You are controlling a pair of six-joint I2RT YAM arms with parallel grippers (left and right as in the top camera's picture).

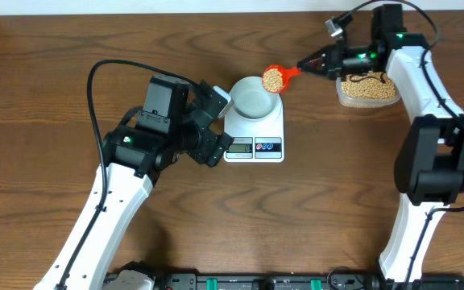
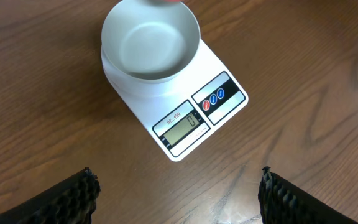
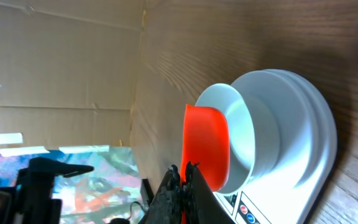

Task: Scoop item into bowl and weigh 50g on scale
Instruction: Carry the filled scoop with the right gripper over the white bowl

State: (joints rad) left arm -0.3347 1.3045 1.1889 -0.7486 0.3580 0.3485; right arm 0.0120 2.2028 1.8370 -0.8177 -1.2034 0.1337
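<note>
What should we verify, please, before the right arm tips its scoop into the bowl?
1. The bowl sits on the scale, empty: ok.
2. The display reads zero: ok.
3. The right claw is shut on the scoop, with beans heaped inside: ok.
4. The scoop is over the bowl: only at the rim, not ok.
5. The left claw is open, off the scale: ok.

Scoop [image 1: 273, 78] over bowl [image 1: 253, 102] rim — left gripper [image 1: 219, 126] close beside scale [image 1: 271, 127].

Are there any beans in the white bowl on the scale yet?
No, the left wrist view shows the bowl sitting empty on the scale, its inside bare.
</note>
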